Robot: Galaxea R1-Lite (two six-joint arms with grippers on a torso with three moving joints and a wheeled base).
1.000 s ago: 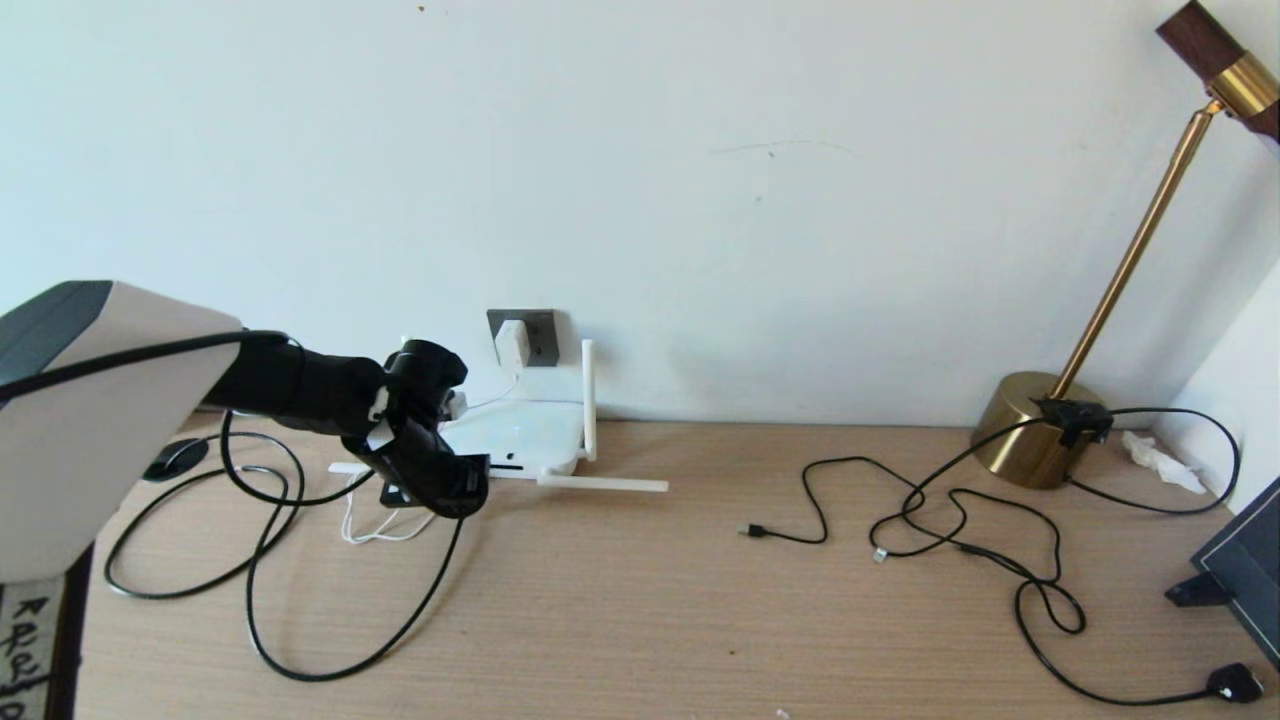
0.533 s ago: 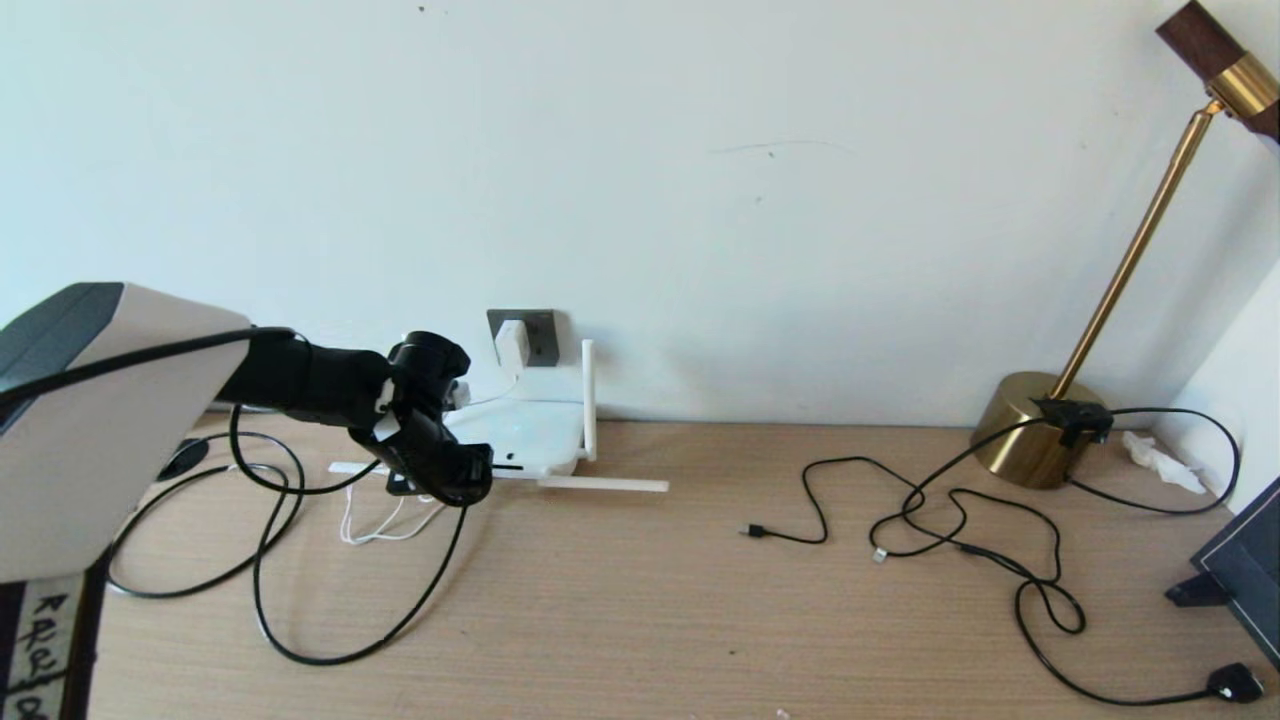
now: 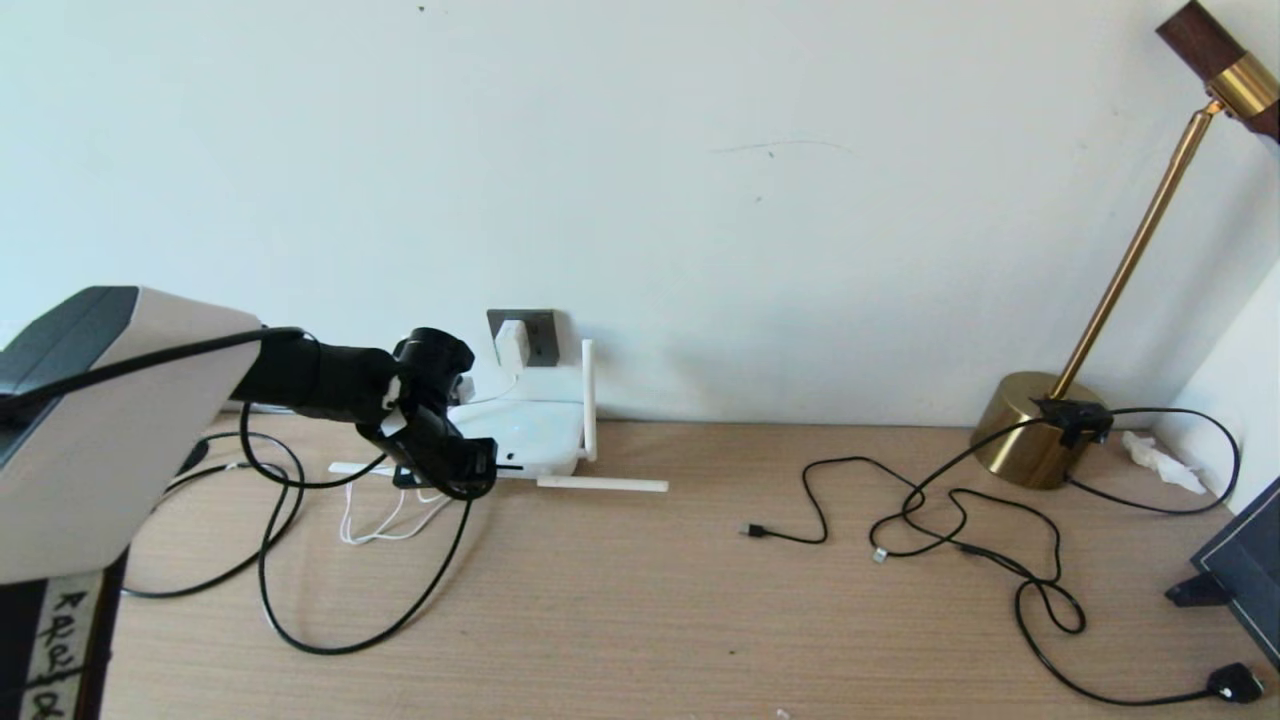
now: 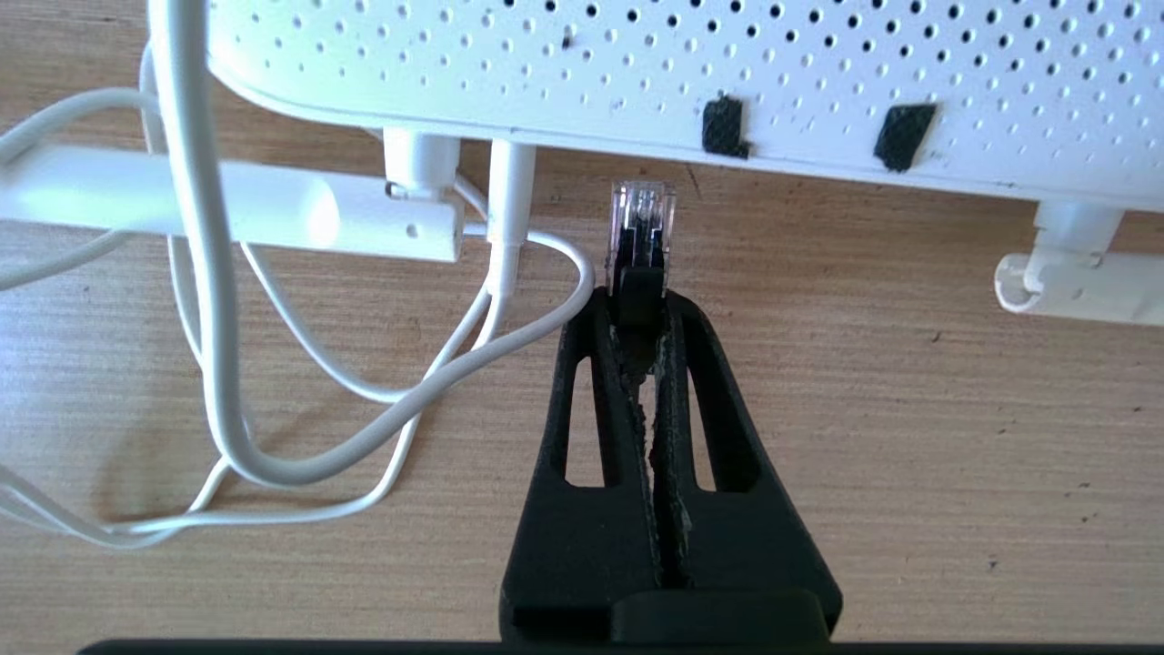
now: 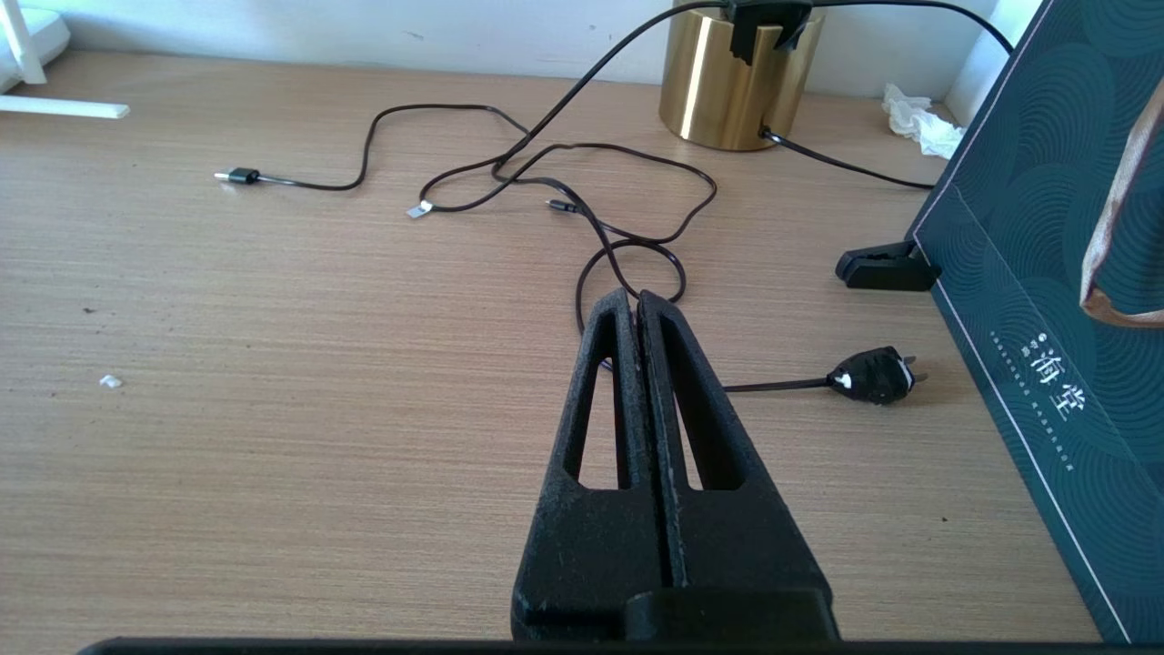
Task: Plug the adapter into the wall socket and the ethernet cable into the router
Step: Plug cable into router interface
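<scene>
You're facing a plain pale wall (image 3: 700,200) with a few faint scuffs, and a light wooden desk (image 3: 650,600) runs right up against it. At the far right a brass lamp (image 3: 1040,430) stands on a round base – its thin stem leans up to a brass and dark wood head. Thin black cables (image 3: 960,520) loop loosely over the desk beside it. A crumpled white scrap (image 3: 1160,462), perhaps tissue, lies by the wall. A dark green box (image 5: 1055,273) stands at the right edge – daylight falls evenly across everything.
</scene>
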